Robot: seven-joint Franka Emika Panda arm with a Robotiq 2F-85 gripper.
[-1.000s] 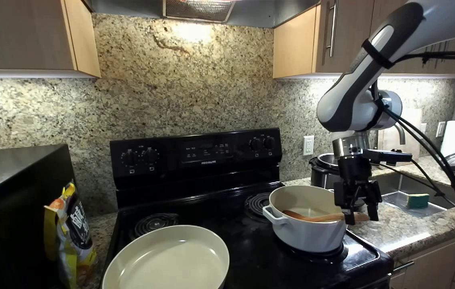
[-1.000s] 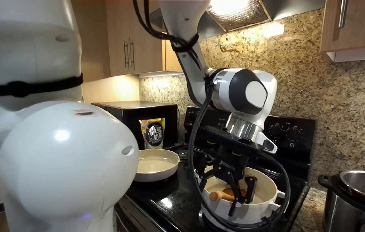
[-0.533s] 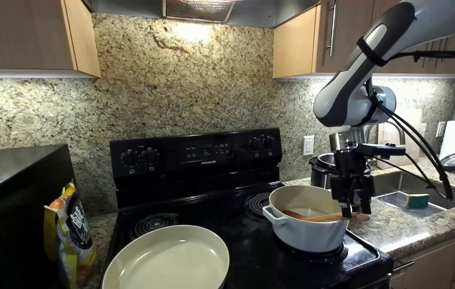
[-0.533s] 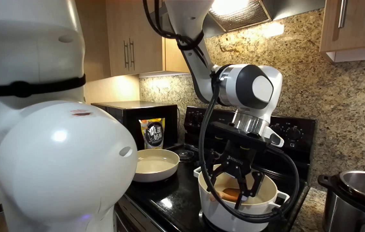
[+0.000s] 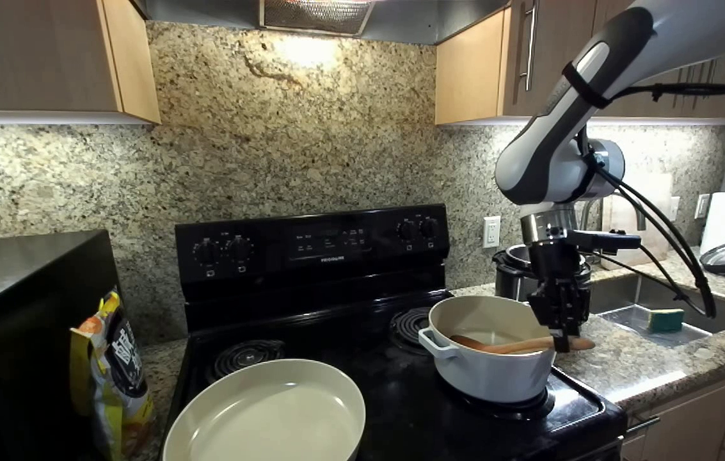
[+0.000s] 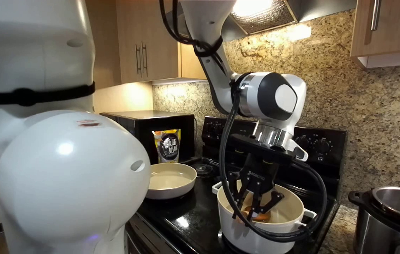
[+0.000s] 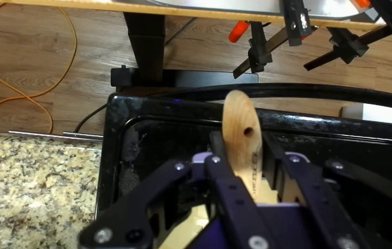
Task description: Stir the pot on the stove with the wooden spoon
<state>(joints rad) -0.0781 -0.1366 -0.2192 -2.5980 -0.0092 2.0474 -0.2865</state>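
On the black stove (image 5: pixel 394 397) the white pot (image 5: pixel 496 378) stands unmoved — but my pincer (image 7: pixel 243 147), spread wide earlier, now pinches the wooden spoon (image 5: pixel 525 346) by its handle with 2 fingers (image 7: pixel 232 197).

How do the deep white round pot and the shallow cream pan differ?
The deep white round pot has tall walls; the shallow cream round pan has low ones. The brown wooden spoon reaches into the pot, its handle held in the black claw; the pan stands apart from spoon and claw. Both vessels have cream insides and sit on the black stove.
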